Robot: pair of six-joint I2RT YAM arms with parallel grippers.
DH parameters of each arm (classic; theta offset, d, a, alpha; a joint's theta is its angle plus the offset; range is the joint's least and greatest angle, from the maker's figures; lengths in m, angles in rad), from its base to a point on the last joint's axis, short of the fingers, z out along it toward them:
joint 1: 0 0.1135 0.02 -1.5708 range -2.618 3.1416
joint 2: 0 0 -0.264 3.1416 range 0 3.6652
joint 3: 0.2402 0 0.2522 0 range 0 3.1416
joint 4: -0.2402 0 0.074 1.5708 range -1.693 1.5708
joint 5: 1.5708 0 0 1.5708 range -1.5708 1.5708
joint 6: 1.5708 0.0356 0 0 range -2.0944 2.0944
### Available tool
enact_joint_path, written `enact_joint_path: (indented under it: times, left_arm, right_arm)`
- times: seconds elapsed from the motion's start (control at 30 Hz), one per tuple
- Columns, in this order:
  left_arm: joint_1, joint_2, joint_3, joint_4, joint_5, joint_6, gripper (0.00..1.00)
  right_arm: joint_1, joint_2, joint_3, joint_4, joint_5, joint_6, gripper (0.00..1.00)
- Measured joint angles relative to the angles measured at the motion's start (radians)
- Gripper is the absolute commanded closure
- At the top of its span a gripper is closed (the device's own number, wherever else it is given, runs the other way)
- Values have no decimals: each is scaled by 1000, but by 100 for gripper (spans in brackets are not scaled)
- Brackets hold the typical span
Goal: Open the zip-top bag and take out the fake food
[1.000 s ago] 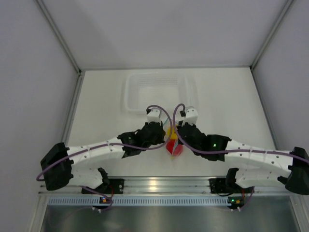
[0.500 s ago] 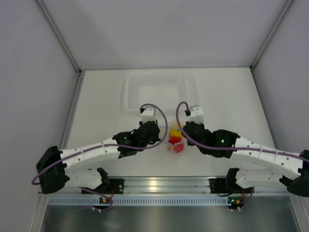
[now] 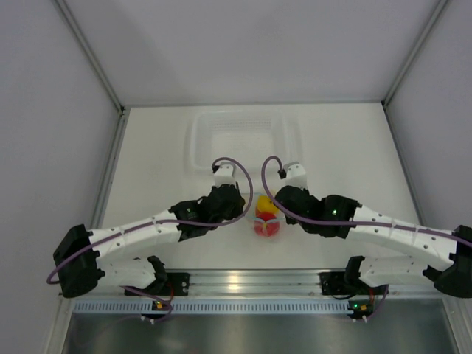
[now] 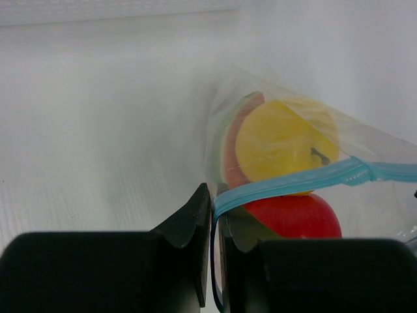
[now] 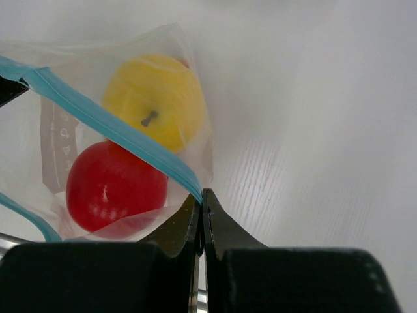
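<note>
The clear zip-top bag (image 3: 266,218) hangs between my two grippers near the table's front middle. Its blue zip strip (image 4: 300,180) runs across the left wrist view and also shows in the right wrist view (image 5: 111,125). Inside are a yellow round fruit (image 4: 283,143), a red round fruit (image 5: 114,186) and a red-orange piece (image 4: 229,147) behind the yellow one. My left gripper (image 4: 215,212) is starting to open on the strip's left end. My right gripper (image 5: 201,207) is shut on its right end. The two sides of the strip are pulled apart.
A large rigid clear tray (image 3: 243,140) stands on the table behind the bag. White walls close in the left, right and back. The metal rail (image 3: 251,280) with the arm bases runs along the near edge.
Both grippers moved a little apart with the bag between them. The bag's fruits sit lower and more centred than a second ago.
</note>
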Motion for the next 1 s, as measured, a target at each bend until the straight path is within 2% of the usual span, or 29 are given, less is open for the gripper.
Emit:
enact_joint_path:
  times: [0.13,0.17,0.37,0.53,0.63,0.83,1.0]
  left_arm:
    - [-23,-7,13,-27,4,-2,76]
    - [-33,-11,19,-31,6,2,66]
    - [-107,-15,94,-42,8,34,42]
    - [-161,-17,146,-42,-1,60,46]
    - [-176,-17,165,-42,-1,67,58]
    - [-213,-16,201,-43,-10,53,69]
    - [-243,-7,211,-24,-17,8,74]
  right_arm:
    - [-2,43,3,-13,-2,-9,100]
    - [-2,47,3,-15,-2,-11,100]
    - [-2,57,26,-28,-4,-19,100]
    - [0,68,56,-29,-4,-20,100]
    - [2,84,66,-29,-4,-20,100]
    - [14,101,68,-20,3,-10,100]
    - [26,100,68,-2,16,9,100]
